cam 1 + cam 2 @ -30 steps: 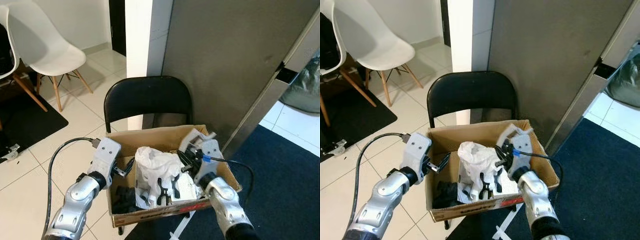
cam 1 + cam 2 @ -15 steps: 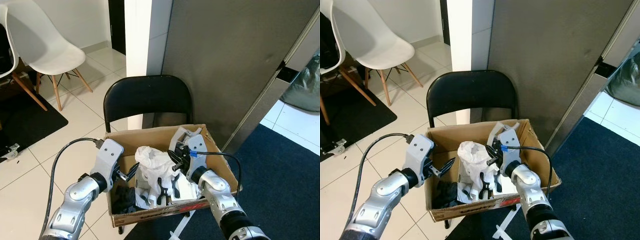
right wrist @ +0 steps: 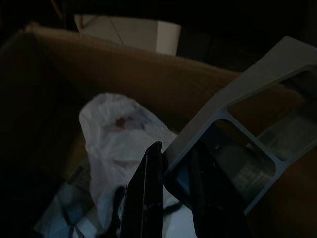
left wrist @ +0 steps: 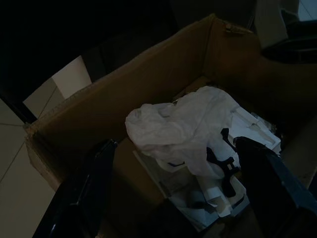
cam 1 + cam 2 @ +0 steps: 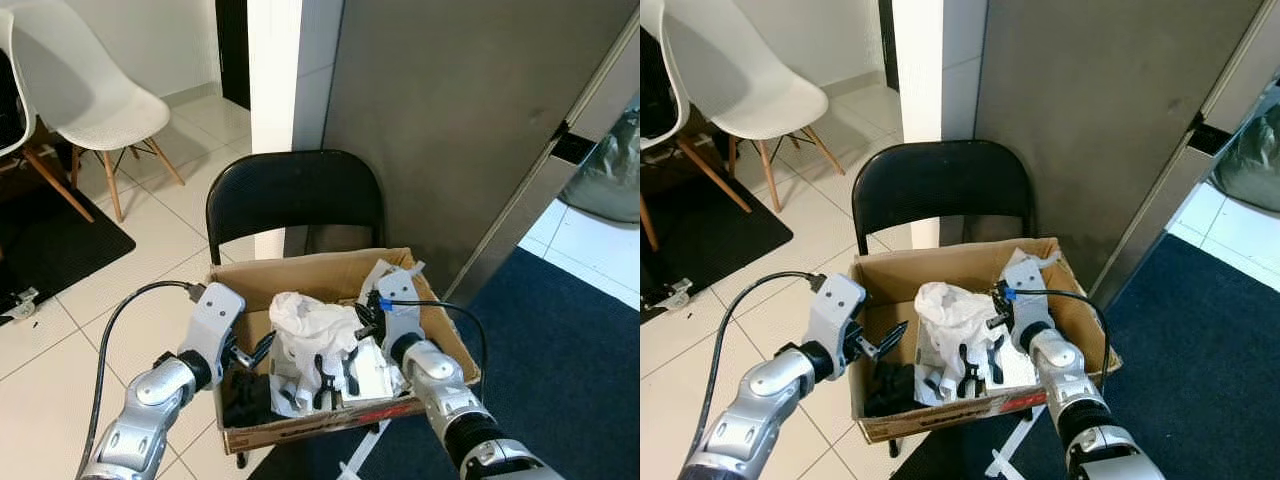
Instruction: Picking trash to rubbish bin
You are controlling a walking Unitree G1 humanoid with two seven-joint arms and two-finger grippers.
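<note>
A cardboard box (image 5: 300, 268) rests on the seat of a black folding chair (image 5: 295, 195). In it lie a crumpled white plastic bag (image 5: 315, 320), white trays with black parts (image 5: 350, 375) and dark items (image 5: 245, 395). My right gripper (image 5: 364, 318) hangs inside the box at its right side, shut on the edge of a pale grey plastic frame piece (image 3: 237, 134), which stands up beside the bag (image 3: 116, 129). My left gripper (image 5: 262, 347) is open at the box's left wall, fingers (image 4: 96, 183) spread wide and pointing at the bag (image 4: 183, 124).
A grey panel (image 5: 450, 120) rises right behind the chair. A white chair (image 5: 90, 90) and a black mat (image 5: 40, 240) are at the far left on pale tiles. Dark blue carpet (image 5: 570, 350) lies to the right.
My right gripper swung left over the box with the plastic piece, then came back right and sank lower into the box. The left gripper stayed by the left wall.
</note>
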